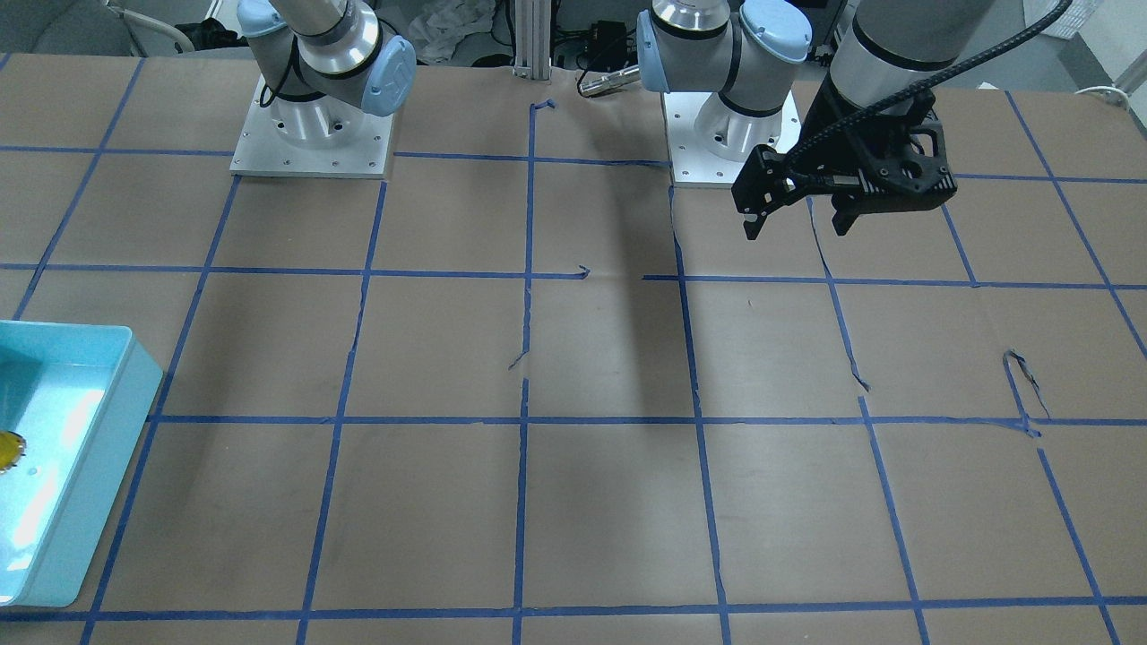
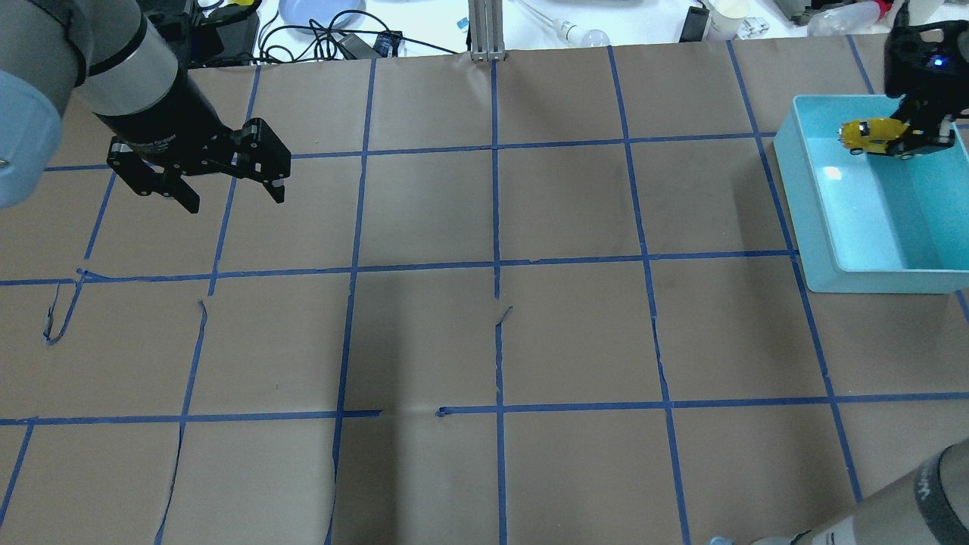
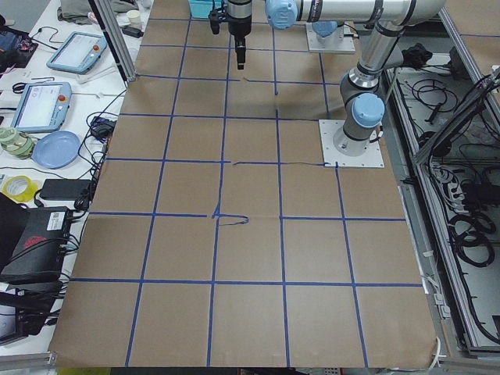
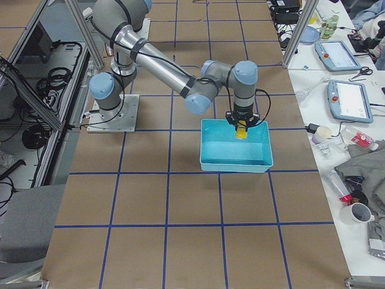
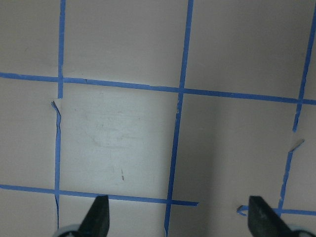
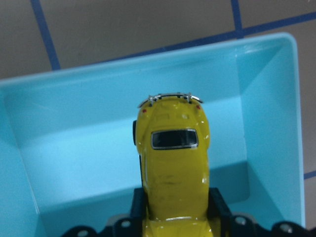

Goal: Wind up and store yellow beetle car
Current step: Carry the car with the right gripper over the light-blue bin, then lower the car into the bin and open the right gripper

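- The right tool (image 2: 917, 135) is clamped on the yellow beetle car (image 6: 173, 163), holding it above the turquoise bin (image 2: 878, 227).
- The left tool (image 2: 235, 200) hangs spread and empty over the tabletop (image 2: 568, 341).
- Storage looks nearly done; only lowering it and letting go remain. Winding cannot be confirmed.
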Controlling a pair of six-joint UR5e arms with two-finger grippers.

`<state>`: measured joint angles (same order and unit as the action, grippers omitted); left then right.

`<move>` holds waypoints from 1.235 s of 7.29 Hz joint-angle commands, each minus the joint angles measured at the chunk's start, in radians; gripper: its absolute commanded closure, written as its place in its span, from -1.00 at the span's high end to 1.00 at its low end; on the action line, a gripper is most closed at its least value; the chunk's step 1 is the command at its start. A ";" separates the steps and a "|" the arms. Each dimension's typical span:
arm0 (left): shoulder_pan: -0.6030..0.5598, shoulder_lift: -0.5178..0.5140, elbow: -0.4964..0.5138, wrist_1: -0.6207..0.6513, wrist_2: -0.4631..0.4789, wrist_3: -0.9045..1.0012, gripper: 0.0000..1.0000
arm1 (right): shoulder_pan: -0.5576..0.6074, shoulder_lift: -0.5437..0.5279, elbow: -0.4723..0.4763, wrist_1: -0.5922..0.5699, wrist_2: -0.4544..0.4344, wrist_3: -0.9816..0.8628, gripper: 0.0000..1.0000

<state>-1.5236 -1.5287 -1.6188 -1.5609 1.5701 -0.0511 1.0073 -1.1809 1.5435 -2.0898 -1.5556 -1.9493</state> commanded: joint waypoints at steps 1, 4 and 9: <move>-0.001 -0.001 -0.001 -0.001 -0.001 0.001 1.00 | -0.047 0.085 -0.014 -0.007 0.011 -0.167 -1.00; -0.001 0.001 -0.004 0.001 -0.001 0.002 1.00 | 0.026 0.084 -0.013 -0.007 0.014 -0.114 -1.00; -0.001 -0.001 -0.004 0.002 -0.001 0.002 1.00 | 0.030 0.116 0.096 -0.148 0.011 -0.128 -0.09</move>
<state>-1.5248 -1.5281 -1.6229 -1.5594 1.5692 -0.0491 1.0364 -1.0683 1.6094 -2.1789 -1.5423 -2.0708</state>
